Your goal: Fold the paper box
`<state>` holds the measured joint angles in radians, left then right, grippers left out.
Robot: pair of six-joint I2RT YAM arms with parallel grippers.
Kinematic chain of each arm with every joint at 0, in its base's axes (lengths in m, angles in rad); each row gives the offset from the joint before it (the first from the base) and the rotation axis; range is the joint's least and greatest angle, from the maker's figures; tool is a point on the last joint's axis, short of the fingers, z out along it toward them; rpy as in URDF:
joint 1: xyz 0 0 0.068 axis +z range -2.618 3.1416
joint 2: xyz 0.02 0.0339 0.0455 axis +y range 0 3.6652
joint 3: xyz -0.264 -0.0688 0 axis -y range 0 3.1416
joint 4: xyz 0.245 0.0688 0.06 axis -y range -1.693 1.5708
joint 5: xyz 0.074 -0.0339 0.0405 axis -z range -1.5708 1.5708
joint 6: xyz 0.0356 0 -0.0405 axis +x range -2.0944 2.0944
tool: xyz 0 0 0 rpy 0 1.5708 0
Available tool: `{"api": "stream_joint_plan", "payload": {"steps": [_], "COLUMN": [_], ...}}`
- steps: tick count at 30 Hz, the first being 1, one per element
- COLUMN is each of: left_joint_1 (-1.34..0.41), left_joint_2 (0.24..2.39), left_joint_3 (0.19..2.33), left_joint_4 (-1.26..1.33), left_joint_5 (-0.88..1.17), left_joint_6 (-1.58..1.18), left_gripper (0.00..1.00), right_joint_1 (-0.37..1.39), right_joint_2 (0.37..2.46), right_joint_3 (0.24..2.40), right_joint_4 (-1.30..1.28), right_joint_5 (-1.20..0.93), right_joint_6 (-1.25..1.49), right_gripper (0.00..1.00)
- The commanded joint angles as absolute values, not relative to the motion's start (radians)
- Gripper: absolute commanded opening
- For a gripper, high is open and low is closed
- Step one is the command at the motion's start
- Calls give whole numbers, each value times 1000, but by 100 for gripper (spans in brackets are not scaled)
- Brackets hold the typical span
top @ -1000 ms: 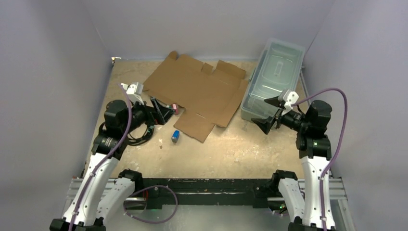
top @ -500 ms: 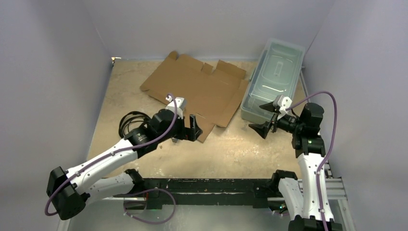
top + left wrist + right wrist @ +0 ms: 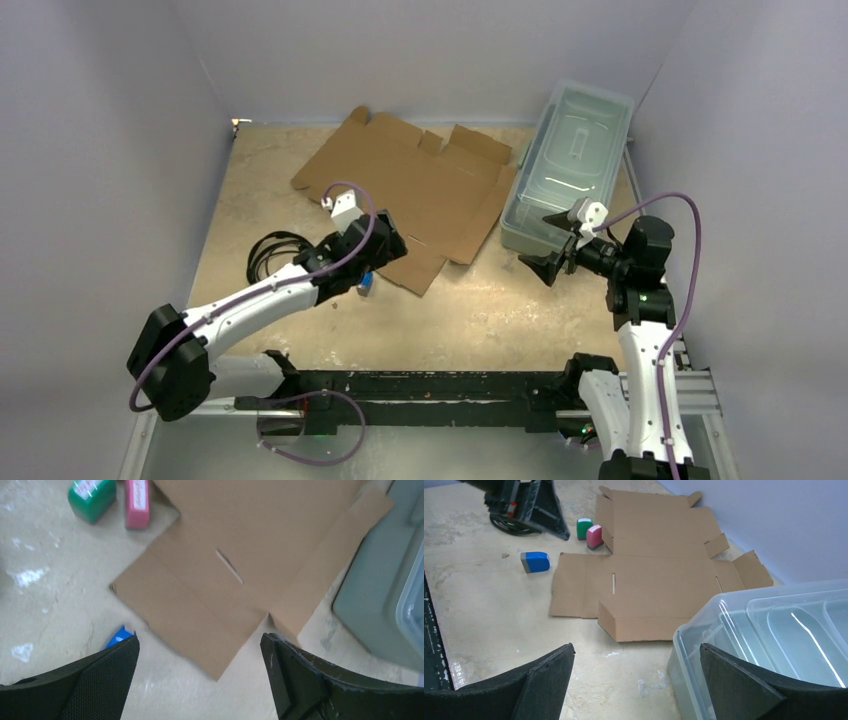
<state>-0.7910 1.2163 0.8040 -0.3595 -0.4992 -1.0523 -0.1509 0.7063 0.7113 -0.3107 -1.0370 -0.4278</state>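
Handling the paper box should be easy on the arms: it looks light and stiff across its panels, ready to bend at the scored creases, and likely to slide on the table. It lies flat and unfolded at the far centre of the table, its right flap just beside the clear bin. Take hold at a free flap edge, not the middle panel. The left gripper hangs over the near flap, jaws spread wide, holding nothing. The right gripper is likewise spread and empty, near the bin.
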Motion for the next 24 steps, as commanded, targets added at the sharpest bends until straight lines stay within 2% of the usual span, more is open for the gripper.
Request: {"api": "stream_joint_plan", "payload": {"steps": [1,3,6,9,13,19,24], "left_joint_1": [-618,-524,-475,-467,-465,-465,-465], "left_joint_2": [1256,1276,1328,1407,1499,1597,1690], "left_joint_3": [835,794,785,842,898,936,984], "left_joint_4": [-231,-115,21,46,69,51,38], "left_joint_5": [-424,-294,-221,-217,-199,-241,-298], "left_joint_6": [-991,-995,-1003,-1000,-984,-1040,-1063], "left_gripper": [93,93,91,89,80,62,58], "right_joint_1": [-151,-152,-149,-144,-138,-134,-130], "right_joint_2": [689,688,687,686,688,686,686], "right_joint_3": [703,702,702,699,697,695,695], "right_joint_4": [-273,-274,-270,-268,-265,-262,-262], "right_joint_5": [-1020,-1017,-1016,-1013,-1008,-1007,-1008], "right_joint_6": [-437,-437,-439,-437,-439,-439,-440], "right_gripper": [99,99,99,99,99,99,99]}}
